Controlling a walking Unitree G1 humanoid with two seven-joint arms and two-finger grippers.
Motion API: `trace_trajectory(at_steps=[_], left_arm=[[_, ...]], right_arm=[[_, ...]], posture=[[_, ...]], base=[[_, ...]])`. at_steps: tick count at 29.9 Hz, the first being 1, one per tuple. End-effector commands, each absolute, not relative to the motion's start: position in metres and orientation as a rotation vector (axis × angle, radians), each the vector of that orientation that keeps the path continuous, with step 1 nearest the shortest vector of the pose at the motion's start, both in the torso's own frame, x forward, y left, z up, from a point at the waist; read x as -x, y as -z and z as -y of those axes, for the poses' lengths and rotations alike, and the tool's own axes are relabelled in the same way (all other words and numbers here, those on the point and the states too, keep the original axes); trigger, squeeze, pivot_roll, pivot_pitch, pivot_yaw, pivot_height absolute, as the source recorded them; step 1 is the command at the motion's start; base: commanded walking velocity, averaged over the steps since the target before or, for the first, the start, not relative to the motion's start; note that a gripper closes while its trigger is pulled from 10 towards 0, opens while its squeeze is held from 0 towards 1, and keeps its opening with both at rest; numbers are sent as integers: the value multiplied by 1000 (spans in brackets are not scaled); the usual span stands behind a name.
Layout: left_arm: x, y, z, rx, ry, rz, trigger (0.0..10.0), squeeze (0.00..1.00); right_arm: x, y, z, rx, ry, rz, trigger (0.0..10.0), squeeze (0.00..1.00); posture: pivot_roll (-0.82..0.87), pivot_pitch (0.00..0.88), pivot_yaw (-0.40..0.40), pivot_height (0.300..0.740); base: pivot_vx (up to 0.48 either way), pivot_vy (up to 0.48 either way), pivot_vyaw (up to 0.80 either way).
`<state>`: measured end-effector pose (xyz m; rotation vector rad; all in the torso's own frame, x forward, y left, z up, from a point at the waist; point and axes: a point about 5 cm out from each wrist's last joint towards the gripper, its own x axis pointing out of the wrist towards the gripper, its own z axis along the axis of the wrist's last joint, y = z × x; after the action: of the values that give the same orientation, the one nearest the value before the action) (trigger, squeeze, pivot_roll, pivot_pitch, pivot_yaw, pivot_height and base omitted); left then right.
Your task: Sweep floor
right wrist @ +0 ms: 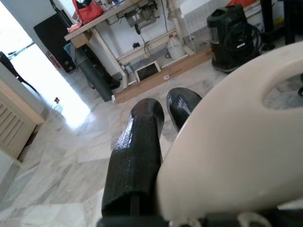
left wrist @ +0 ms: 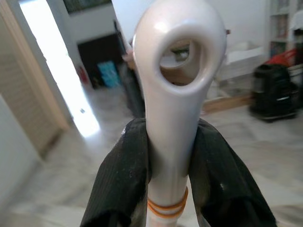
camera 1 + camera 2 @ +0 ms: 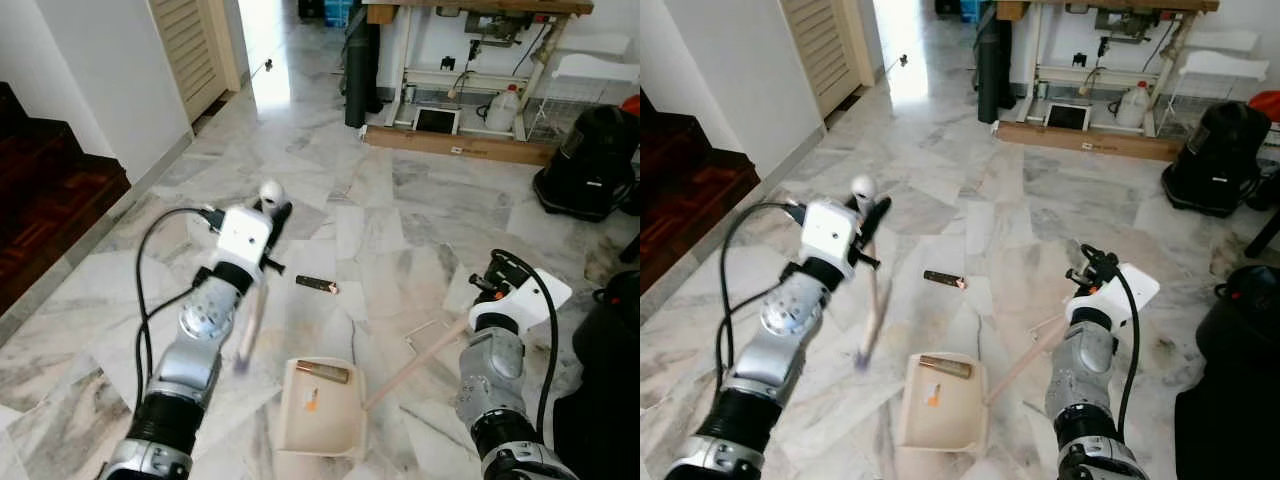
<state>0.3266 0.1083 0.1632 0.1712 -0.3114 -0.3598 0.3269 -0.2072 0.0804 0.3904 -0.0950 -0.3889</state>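
Observation:
My left gripper [image 3: 272, 214] is shut on the white handle of a small broom [image 2: 176, 94], just below its looped end. The broom's shaft [image 3: 250, 320] slants down to the marble floor, and its head is blurred. My right gripper [image 3: 488, 282] is shut on the long cream handle [image 1: 227, 142] of a beige dustpan [image 3: 322, 425] that rests on the floor between my arms. A brown cylinder [image 3: 322, 372] and an orange scrap [image 3: 311, 403] lie in the pan. Another brown cylinder [image 3: 317, 285] lies on the floor beyond the pan.
A dark wooden step [image 3: 50, 200] rises at the left beside a louvred door [image 3: 190, 50]. At the back stand a work table, a wooden plank [image 3: 460, 145] and a white jug [image 3: 503, 108]. A black vacuum cleaner [image 3: 590, 160] and a black bin [image 3: 615, 330] stand on the right.

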Motion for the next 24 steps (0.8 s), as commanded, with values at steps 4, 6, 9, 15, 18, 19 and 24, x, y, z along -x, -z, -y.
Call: trace_trajectory(at_steps=[4,6,9,15,18,19,24], left_arm=[[-329,-185,-100,-17,388,366,10000,0],[-330,-186,-101,-15,387,363,10000,0],[-332,-188,-106,-38,357,375,10000,0],[-330,-204,-110,-168,346,465,10000,0],[-325,-217,-109,-203,348,521,10000,0],[-324,-222,-109,-209,339,541,10000,0],[-326,-236,-115,-232,271,598,10000,0]], right_arm=[[-331,-92,204,-413,366,151,10000,0],[-330,-92,204,-416,367,151,10000,0],[-331,-92,203,-416,366,151,10000,0],[-332,-97,203,-397,354,166,10000,0],[-332,-98,205,-386,356,174,10000,0],[-332,-99,206,-382,357,177,10000,0],[-332,-101,209,-341,357,184,10000,0]], posture=[[31,0,1,740],[30,0,2,740],[29,0,4,740],[32,0,7,740],[31,0,8,740],[32,0,8,740],[38,0,5,740]], base=[[0,0,0],[0,0,0],[0,0,0],[0,0,0],[0,0,0],[0,0,0],[0,0,0]])
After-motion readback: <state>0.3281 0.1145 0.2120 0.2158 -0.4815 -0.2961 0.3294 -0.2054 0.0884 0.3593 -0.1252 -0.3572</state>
